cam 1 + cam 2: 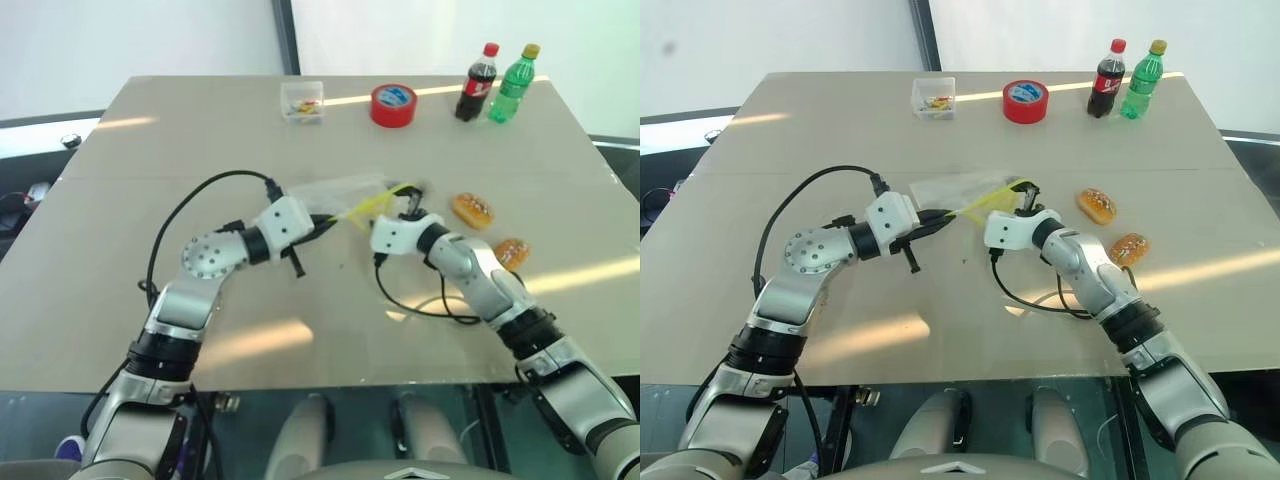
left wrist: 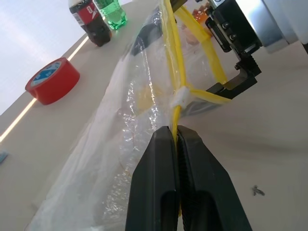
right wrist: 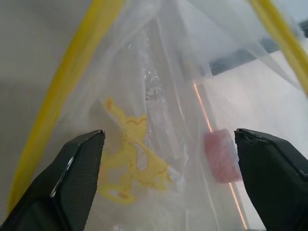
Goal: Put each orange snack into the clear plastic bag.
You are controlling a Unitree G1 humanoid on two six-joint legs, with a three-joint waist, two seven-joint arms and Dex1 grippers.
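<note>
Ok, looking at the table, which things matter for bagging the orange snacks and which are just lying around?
Part of the job:
- two orange snacks, on the table, not yet bagged
- clear plastic bag, yellow strip pinched by the left gripper
- right gripper, open at the bag's mouth

Just lying about:
- red tape roll
- cola bottle
- green bottle
- small clear box

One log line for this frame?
left gripper: shut on bag | right gripper: open at bag mouth | snacks: on table
</note>
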